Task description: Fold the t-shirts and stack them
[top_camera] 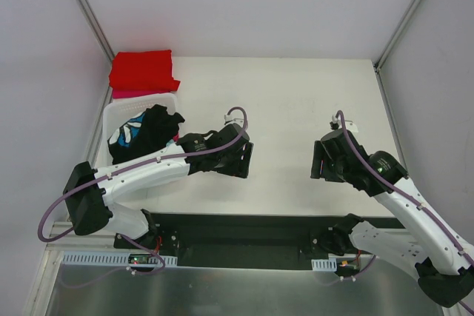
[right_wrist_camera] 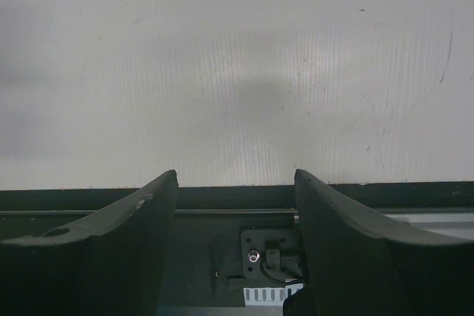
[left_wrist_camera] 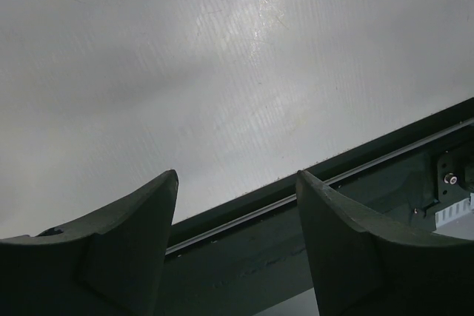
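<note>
My left gripper [top_camera: 241,159]: well above the table [top_camera: 296,94], near the front edge, a bit left of the middle; fingers [left_wrist_camera: 126,249] stand wide apart; I hold nothing; only bare table and the dark rail [left_wrist_camera: 296,216] show btw. them.
My right gripper [top_camera: 317,160]: well above the table too, near the front edge, on the right side; fingers [right_wrist_camera: 118,242] stand wide apart, about the same as the left; nothing in my grip; bare table and the rail show in the gap.
Both grippers: well apart from each other; bare table btw. them.
Red tee [top_camera: 142,69]: folded flat at the far left corner of the table; it lies on top of the pink one.
Pink tee [top_camera: 127,94]: under the red tee; only a thin edge peeks out at the front.
Black tee [top_camera: 154,128]: in a messy heap in the basket [top_camera: 111,112]; part of it hangs over the right rim, close to my left arm.
Blue and white bit [top_camera: 126,135]: shows at the left of the black heap; can't tell if it is a print or another tee.
Basket: white, at the left edge of the table, just in front of the red and pink stack.
Tees vs. grippers: all tees are on the left, away from both of them; I touch none.
</note>
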Robot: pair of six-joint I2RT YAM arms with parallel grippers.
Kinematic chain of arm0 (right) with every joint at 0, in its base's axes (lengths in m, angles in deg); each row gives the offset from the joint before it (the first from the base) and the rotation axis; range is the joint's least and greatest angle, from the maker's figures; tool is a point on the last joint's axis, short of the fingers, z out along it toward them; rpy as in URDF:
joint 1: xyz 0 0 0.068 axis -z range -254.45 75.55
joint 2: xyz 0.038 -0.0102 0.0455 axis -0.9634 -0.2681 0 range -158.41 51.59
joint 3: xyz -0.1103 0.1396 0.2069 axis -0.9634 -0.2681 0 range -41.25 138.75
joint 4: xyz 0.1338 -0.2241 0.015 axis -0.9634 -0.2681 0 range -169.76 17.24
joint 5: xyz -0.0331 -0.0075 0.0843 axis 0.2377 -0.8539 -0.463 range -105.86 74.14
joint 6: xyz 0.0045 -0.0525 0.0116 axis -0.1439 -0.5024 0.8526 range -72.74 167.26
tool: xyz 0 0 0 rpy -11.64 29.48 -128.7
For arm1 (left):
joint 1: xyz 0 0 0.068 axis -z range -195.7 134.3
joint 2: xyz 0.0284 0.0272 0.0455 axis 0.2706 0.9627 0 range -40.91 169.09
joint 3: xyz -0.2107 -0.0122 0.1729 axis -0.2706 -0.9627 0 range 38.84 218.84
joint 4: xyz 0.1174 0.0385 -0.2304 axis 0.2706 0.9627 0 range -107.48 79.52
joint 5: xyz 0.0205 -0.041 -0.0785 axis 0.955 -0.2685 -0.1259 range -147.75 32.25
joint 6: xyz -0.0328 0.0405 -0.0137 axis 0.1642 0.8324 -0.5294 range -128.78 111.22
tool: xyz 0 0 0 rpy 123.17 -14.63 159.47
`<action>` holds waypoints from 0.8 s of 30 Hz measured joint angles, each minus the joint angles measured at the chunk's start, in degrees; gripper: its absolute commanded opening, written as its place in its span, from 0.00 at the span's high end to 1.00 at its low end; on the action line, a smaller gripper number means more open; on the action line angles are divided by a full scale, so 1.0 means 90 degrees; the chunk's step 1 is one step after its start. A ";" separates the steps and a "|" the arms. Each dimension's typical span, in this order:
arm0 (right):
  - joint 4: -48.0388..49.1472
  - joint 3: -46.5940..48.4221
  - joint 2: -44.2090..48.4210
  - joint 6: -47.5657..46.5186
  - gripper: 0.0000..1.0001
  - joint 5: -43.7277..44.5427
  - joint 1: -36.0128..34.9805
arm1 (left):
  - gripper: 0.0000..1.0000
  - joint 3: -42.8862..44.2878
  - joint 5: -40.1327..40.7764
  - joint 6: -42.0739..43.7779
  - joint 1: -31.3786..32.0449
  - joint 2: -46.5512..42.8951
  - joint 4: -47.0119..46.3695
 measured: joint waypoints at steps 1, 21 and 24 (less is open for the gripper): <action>0.0000 0.0000 0.0000 0.0000 0.32 -0.0002 0.0000 | 0.36 0.0000 0.0002 -0.0015 0.0000 0.0000 0.0000; -0.0163 -0.0005 0.0192 -0.0002 0.32 0.0017 0.0000 | 0.30 0.0369 0.0005 0.0376 -0.5831 -0.1307 0.0180; -0.0187 -0.0002 0.0226 -0.0005 0.31 0.0019 0.0000 | 0.30 0.0362 -0.0124 0.0457 -0.6462 -0.1022 0.0321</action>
